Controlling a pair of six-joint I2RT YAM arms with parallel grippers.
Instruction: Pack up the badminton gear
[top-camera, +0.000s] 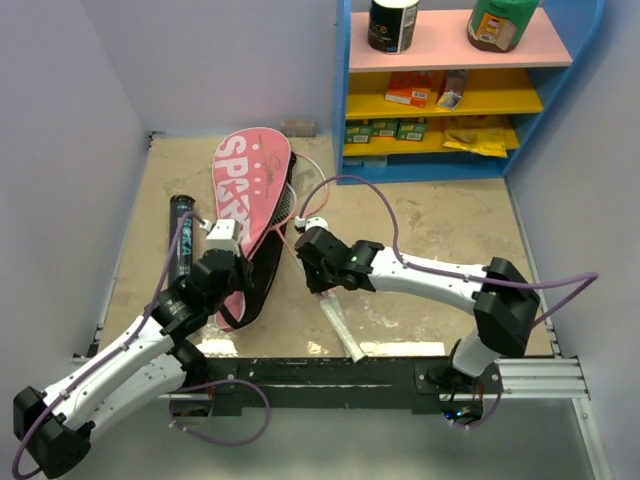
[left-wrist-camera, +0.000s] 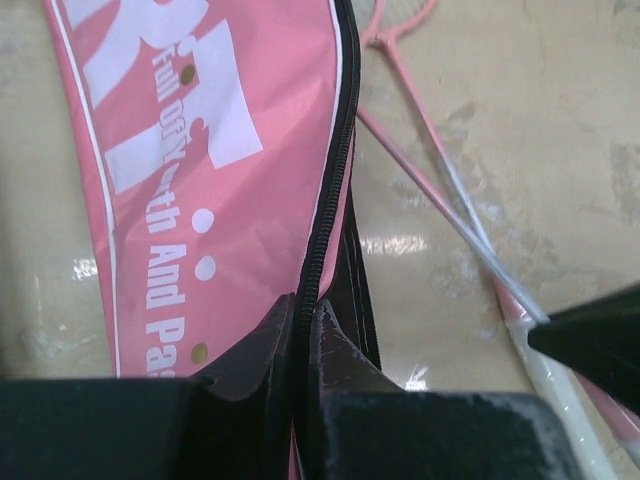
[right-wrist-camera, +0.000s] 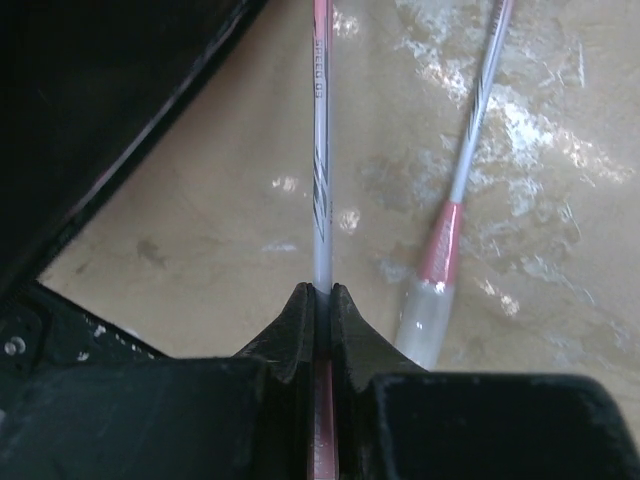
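The pink bag (top-camera: 248, 185), upper centre, covers most of one racket head (top-camera: 291, 200); whether that head lies inside it cannot be told. The left gripper (left-wrist-camera: 303, 310) pinches the bag's zipper edge. The right gripper (right-wrist-camera: 321, 292) is clamped on one racket shaft (right-wrist-camera: 320, 170). The black tube (top-camera: 181, 238) lies left of the bag, its contents unseen.

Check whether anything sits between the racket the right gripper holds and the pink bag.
Nothing visible does. The right gripper pinches the racket shaft beside the pink bag, bare table between; the second racket lies on the far side.
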